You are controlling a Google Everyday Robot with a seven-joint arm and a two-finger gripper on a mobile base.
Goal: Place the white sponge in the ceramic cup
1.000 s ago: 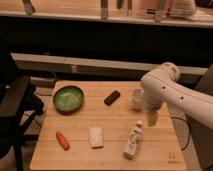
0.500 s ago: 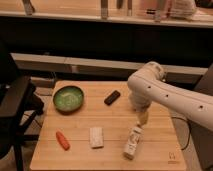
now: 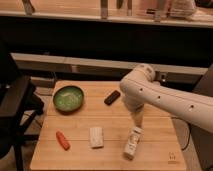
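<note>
gripper [image 3: 136,120] hanging tip-down over the right half of the bench [image 3: 80,120], high above the far end of the white bottle [image 3: 132,143]; whether clenched or released, cannot tell. left of the bottle and apart from the gripper, the white sponge [image 3: 96,137]: lying flat, long axis running near-to-far, one short end toward the front edge; off-white, rectangular, faintly speckled. farther left an orange piece [image 3: 62,140]; beyond, the green bowl [image 3: 68,97] and a dark bar [image 3: 112,97].
</note>
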